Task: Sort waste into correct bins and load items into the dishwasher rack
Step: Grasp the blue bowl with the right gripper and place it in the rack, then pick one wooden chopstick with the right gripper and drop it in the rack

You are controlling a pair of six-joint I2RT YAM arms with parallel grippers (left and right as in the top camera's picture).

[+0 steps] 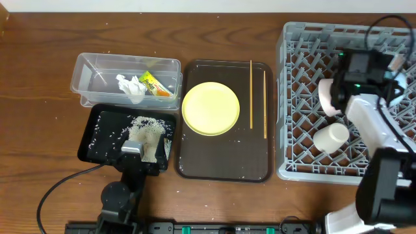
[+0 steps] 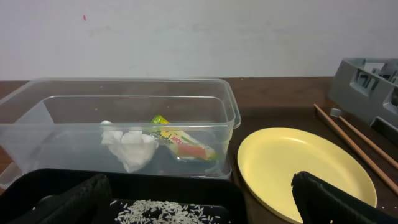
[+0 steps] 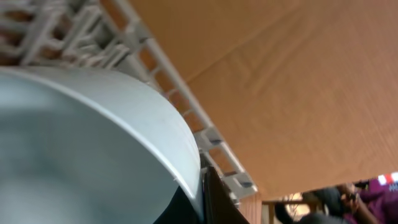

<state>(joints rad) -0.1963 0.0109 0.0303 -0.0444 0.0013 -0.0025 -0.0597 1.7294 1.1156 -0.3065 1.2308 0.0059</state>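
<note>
Two arms out: R at the dishwasher rack (image 1: pixel 292 29), L over the black tray (image 1: pixel 86 151).
R gripper (image 1: pixel 335 94) was clamped on the rim of the small light blue bowl (image 1: pixel 324 104), held on edge inside the rack near the small white bowl (image 1: pixel 330 137). L gripper (image 1: pixel 135 146) hung w/ fingers (image 2: pixel 74 202) spread wide above the rice scraps (image 1: pixel 146 127). Tissue (image 1: pixel 132 86) & snack wrapper (image 1: pixel 155 84) lay in the clear tub (image 1: pixel 88 68); yellow plate (image 1: pixel 210 108) & chopsticks (image 1: pixel 251 94) on the brown serving tray (image 1: pixel 221 162).
</note>
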